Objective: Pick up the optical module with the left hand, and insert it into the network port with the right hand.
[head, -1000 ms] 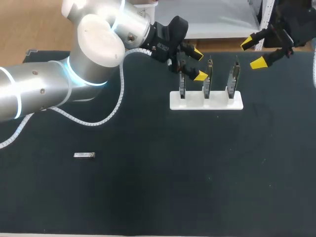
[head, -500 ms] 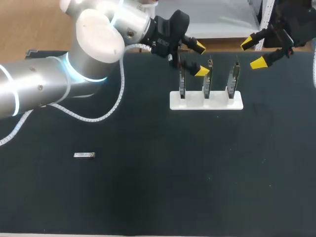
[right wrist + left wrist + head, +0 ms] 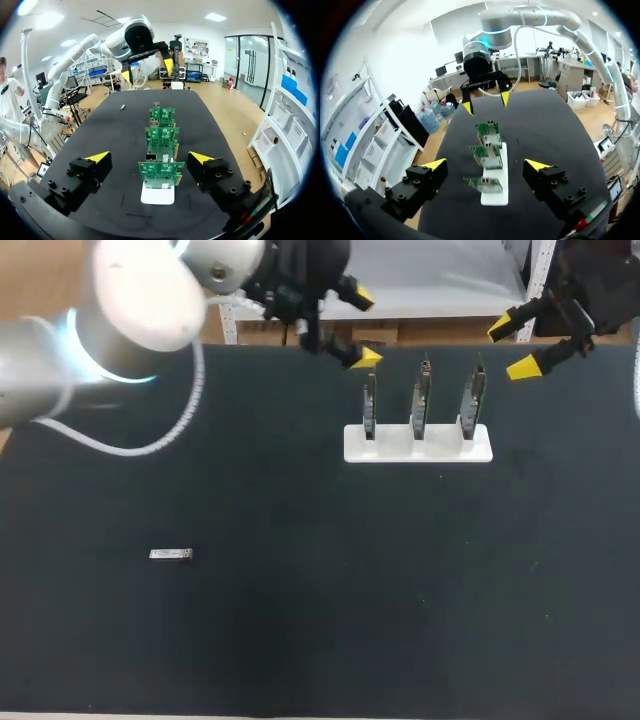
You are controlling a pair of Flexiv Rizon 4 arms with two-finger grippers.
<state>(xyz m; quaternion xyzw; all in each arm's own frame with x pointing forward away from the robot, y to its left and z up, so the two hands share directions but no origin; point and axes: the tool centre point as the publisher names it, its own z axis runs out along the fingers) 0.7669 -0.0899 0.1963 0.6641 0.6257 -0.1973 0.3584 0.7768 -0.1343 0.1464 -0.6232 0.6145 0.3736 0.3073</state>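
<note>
A small, flat, silver metal optical module (image 3: 171,554) lies toward the left edge of the matte black table (image 3: 300,640), roughly midway between the near and far edges and well apart from everything else. It is probably light and rigid, with a smooth casing that could skid on the cloth-like surface or slip between the fingers. Since it lies so low, the sensible hold is across its two long narrow sides near the middle. That leaves one end free for the hand-over and keeps pressure off the connector end, likely the delicate part. It lies by itself, so there is room for a finger on either side of it

Further right, at the far edge, the left gripper (image 3: 362,328) hangs above the table with its yellow-tipped fingers spread wide and nothing between them. Just to its right, a white rectangular holder (image 3: 418,443) near the far edge carries three upright green circuit boards (image 3: 421,400) in a row. The network port must be on one of these, though it is too small to make out. At the far right corner the right gripper (image 3: 518,345) hovers, also spread wide and empty, and its wrist view looks straight along the row of boards
</note>
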